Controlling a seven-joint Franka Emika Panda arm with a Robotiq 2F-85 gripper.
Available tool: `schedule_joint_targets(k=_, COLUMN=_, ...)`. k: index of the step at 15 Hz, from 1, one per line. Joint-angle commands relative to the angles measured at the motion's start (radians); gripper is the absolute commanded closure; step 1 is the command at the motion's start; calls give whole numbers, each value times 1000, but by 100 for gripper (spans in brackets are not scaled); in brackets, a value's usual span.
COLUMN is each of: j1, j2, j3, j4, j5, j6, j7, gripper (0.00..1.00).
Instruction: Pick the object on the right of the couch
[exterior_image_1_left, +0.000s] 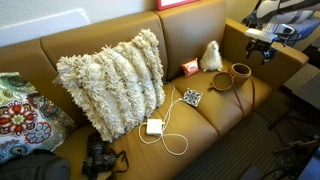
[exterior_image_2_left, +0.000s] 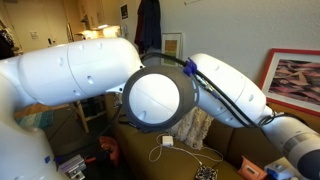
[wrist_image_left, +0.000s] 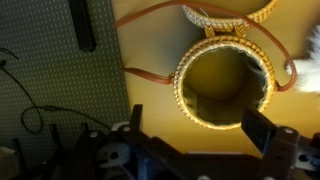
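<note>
Looking at the couch (exterior_image_1_left: 190, 30) in an exterior view, we see the object (exterior_image_1_left: 240, 72), a small round woven basket. It sits on the seat, which is the counter here, close to the right edge and just beside the wide couch arm. Its thin strap (exterior_image_1_left: 222, 84) hangs over the front edge of the counter. A cream fluffy toy (exterior_image_1_left: 211, 56) and a small orange item (exterior_image_1_left: 189, 67) stand near the back edge. A shaggy cushion (exterior_image_1_left: 112, 80) leans further left, and a white charger (exterior_image_1_left: 154, 126) lies near the front edge.

In an exterior view the white arm (exterior_image_2_left: 150, 95) fills almost the whole picture and hides the basket. Only a strip of the counter with the charger shows under it.

Only the wrist view shows the basket from straight above, with its dark inside and woven rim. There the claw (wrist_image_left: 193, 115) is spread wide, above the basket and off to one side of it, and holds nothing. The fingers do not touch it.

In an exterior view the claw (exterior_image_1_left: 262, 47) hangs over the right end of the couch, pointing down, higher than the basket.
</note>
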Motion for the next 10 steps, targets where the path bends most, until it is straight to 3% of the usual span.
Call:
schedule_joint_targets(k=1, j1=16, j2=5, j3=-33, j4=-4, j5=-40, j6=-12, j7=18, gripper=0)
schedule_joint_targets(k=6, j1=34, j2=9, j3=-73, j4=-7, j5=-97, j6=-25, j7=100, gripper=0)
schedule_joint_targets(k=10, j1=31, j2=8, j3=-63, j4=-5, j5=-103, j6=-13, j7=107, gripper=0)
